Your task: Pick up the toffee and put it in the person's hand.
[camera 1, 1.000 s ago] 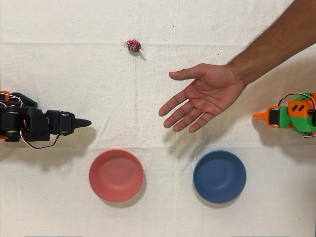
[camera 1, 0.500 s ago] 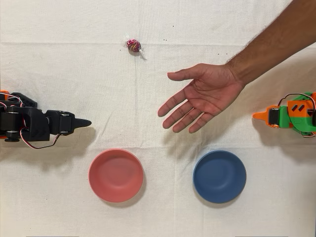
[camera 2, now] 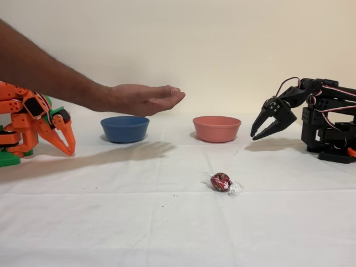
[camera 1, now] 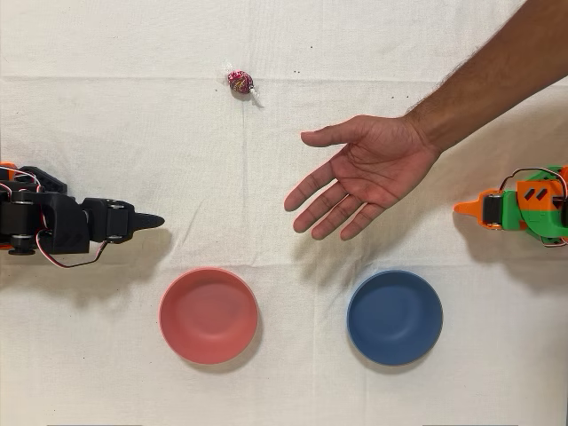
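Black plastic first: my gripper (camera 2: 257, 132) hangs clear above the cloth with its two fingers shut, and nothing sits between them. In the overhead view the gripper (camera 1: 153, 219) looks like one dark point, so I judge the fingers from the fixed view only.

Nearest to it in the overhead view is the pink bowl (camera 1: 209, 315), below and to the right of the tip; in the fixed view that pink bowl (camera 2: 216, 128) sits just left of the fingers.

Farther off, the toffee (camera 1: 240, 82) lies on the white cloth (camera 1: 106, 373), up and to the right of the tip; in the fixed view the toffee (camera 2: 221, 182) rests in the foreground.

Beyond, the person's hand (camera 1: 364, 173) is held open, palm up, above the cloth; the blue bowl (camera 1: 394, 317) sits below it. Farthest is the idle orange arm (camera 1: 519, 209).
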Robot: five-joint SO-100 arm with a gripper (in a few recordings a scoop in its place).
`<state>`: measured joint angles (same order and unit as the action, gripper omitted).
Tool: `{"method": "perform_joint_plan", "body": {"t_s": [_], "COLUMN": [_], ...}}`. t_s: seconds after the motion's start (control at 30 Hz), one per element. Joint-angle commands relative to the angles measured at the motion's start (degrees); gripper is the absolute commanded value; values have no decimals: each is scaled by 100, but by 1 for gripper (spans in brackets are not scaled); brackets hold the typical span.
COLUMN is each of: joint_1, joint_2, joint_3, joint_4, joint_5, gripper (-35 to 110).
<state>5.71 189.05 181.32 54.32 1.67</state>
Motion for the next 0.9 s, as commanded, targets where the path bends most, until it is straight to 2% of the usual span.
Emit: {"method": "perform_joint_plan", "body": {"t_s": [0.0,0.63,0.87], "joint_1": [35,18,-88], "joint_2": [396,396,396], "joint_3": [281,281,290], "joint_4": [-26,-26,-18], "joint_5": [97,53,-70], "gripper": [0,5,0]}}
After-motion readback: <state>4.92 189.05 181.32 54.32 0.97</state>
